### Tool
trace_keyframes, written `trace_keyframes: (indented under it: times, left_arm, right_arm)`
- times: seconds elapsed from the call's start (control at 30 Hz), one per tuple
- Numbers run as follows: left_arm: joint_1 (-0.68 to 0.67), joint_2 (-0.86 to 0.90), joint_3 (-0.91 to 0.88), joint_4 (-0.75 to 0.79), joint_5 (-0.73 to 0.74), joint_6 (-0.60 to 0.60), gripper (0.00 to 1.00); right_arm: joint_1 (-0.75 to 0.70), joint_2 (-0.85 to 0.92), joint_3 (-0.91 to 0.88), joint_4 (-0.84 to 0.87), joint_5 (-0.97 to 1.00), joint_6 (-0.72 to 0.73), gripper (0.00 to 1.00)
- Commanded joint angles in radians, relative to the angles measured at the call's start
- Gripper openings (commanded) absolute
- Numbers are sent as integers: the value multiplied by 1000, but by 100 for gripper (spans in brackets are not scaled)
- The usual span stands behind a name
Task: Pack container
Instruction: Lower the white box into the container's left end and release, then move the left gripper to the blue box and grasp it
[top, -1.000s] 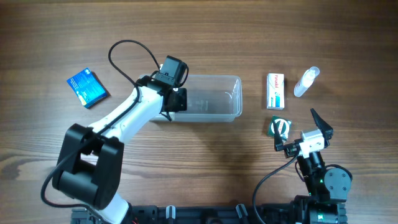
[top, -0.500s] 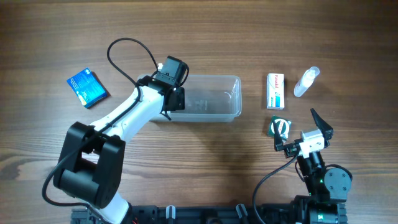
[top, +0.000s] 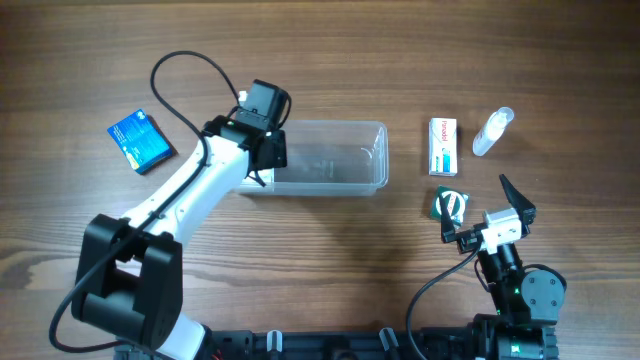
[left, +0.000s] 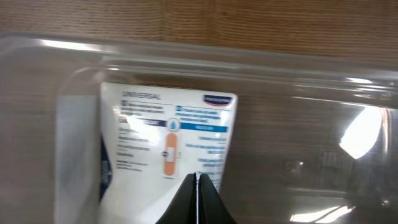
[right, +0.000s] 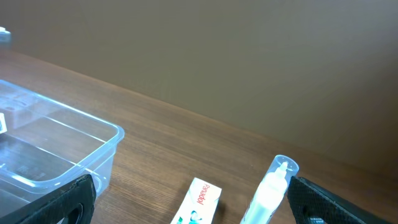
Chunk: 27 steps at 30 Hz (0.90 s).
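Hovers left claw (left: 197, 180), pinched shut and empty, over plaster box (left: 168, 149) lying in left end of container (top: 383, 160) at mid-table; holds right claw (top: 478, 208) wide open, empty. Seems between items: next, probably lift clear, open, fetch blue box (top: 140, 141)

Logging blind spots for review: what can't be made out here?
- Overhead: the left arm covers the container's left end, hiding the plaster box and the jaws of the left gripper.
- Left wrist: shut jaws and the bottom edge hide the plaster box's lower part; small print blurred.
- Right wrist: the white medicine box and clear bottle are cut off by the bottom edge.
- Overhead: green-and-white item too small to identify.
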Motion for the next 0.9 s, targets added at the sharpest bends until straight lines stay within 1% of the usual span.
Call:
trace_keyframes:
  times: [0.0, 0.2, 0.6, 0.87]
  left_arm:
    - [63, -18, 18, -11, -18, -2, 4]
    - [73, 7, 18, -11, 3, -1, 4]
    - [73, 147, 18, 23, 3, -1, 4]
    - [73, 159, 18, 22, 3, -1, 4]
  right_arm:
    - [-4, -3, -1, 6, -17, -10, 100]
    - [-4, -3, -1, 6, -17, -10, 100]
    - [-4, -3, -1, 6, -17, -10, 100]
    - [-4, -3, -1, 6, -17, -10, 100]
